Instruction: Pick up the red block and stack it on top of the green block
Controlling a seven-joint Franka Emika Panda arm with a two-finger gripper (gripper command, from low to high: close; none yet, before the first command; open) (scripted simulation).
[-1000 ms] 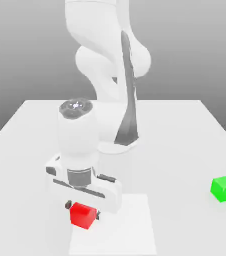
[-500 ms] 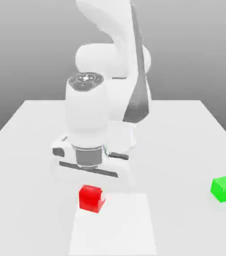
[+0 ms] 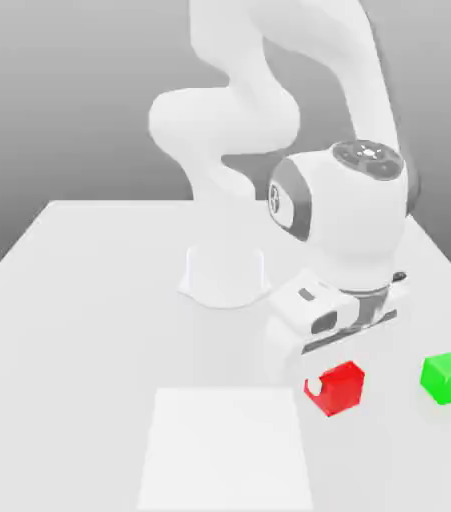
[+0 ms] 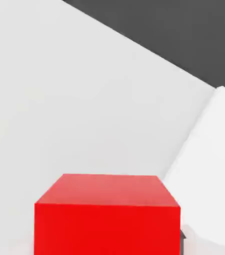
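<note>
Directions are clock positions in the exterior view, with 12 o'clock toward its upper edge.

1. White square [image 3: 226, 448]: lies flat on the tabletop [image 3: 59, 400], at about 8 o'clock from the red block [image 3: 341, 394]. It appears to play no part in the coming move.

2. Jaws [image 3: 334, 387]: closed on the red block, which sits beneath the hand. The hand view likewise shows the block at the jaws. The block appears to be raised off the tabletop; its exact height cannot be told.

3. Green block [image 3: 447, 379]: rests on the tabletop at about 3 o'clock from the jaws, near the red block but apart from it. This offset governs the coming move.

Required motion, as judged: carry the red block toward 3 o'clock, with its underside above the green block's top face, until the two are in line. Lower only after alignment.

Caution: the two cubes appear turned differently. Check rotation before lowering. Insufficient clearance could push the green block farther toward 3 o'clock; an off-centre release could let the red block tip.
</note>
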